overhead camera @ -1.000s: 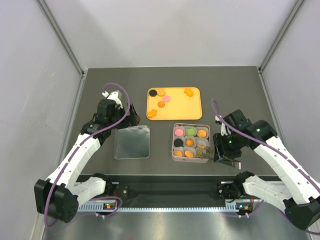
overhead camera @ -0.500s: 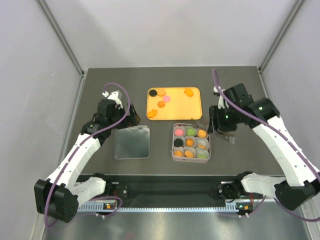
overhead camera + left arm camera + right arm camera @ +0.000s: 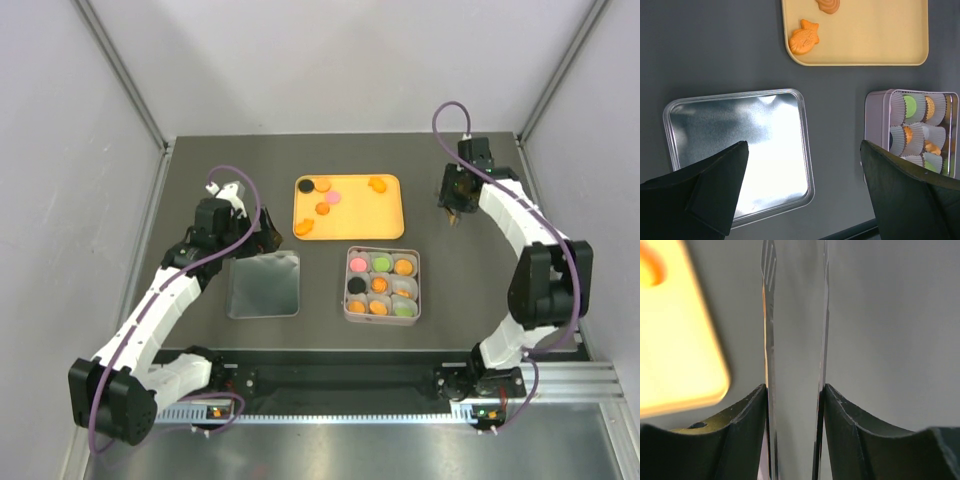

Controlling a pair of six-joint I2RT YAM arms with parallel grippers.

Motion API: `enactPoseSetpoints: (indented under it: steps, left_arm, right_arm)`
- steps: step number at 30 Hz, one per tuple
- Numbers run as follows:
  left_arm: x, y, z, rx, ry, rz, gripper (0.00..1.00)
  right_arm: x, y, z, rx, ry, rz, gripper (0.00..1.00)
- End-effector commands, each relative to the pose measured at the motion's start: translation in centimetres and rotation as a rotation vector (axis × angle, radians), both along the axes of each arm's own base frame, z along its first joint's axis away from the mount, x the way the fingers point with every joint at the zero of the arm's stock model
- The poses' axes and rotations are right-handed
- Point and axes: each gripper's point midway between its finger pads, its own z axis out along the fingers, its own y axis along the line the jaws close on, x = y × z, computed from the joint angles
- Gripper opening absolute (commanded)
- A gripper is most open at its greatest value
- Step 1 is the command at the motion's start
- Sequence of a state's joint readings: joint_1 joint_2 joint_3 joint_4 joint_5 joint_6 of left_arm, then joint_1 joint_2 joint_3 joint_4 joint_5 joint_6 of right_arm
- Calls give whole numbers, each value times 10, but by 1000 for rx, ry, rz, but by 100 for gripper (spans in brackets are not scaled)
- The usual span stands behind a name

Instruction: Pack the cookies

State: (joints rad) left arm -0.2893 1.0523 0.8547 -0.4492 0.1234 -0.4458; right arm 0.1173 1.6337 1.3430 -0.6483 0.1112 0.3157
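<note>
Right wrist: pinching metal tongs point(image 3: 769, 315) in the right tool point(image 3: 795, 390) (for lifting cookies point(image 3: 334, 197) off the tray point(image 3: 685, 340) at frame left); left tool point(image 3: 803, 145) gaping, holding nothing.

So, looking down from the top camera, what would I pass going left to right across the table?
Silver lid, square tin, right arm with its jaws shut on metal tongs. The orange tray overlaps lid and tin, so it's left out.

R wrist view: tray point(image 3: 680, 340), cookie point(image 3: 647, 267) blurred, cut at left; tongs point(image 3: 769, 340) cut at btm.
</note>
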Motion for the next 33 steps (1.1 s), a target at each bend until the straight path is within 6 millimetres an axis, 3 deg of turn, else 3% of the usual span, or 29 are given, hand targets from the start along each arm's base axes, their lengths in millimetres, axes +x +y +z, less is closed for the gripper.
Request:
enactPoseSetpoints:
  steps: [1, 6, 18, 25, 28, 33]
  left_arm:
    - [4, -2, 7, -16, -33, -4, 98]
    - [6, 0, -3, -3, -10, 7, 98]
    - [11, 5, -38, 37, 100, 57, 95]
    - [9, 18, -56, 100, 172, 118, 90]
    - [13, 39, -54, 180, 166, 211, 87]
    - [10, 81, -47, 322, 177, 390, 73]
  right_arm:
    - [47, -16, -5, -51, -126, -59, 47]
    - [51, -28, -40, -49, -97, -100, 51]
    - [31, -24, -71, -20, -49, -99, 61]
    - [30, -19, -57, 4, -60, -90, 81]
    - [26, -20, -52, 2, -61, -85, 84]
    - [18, -18, -30, 14, -98, -76, 88]
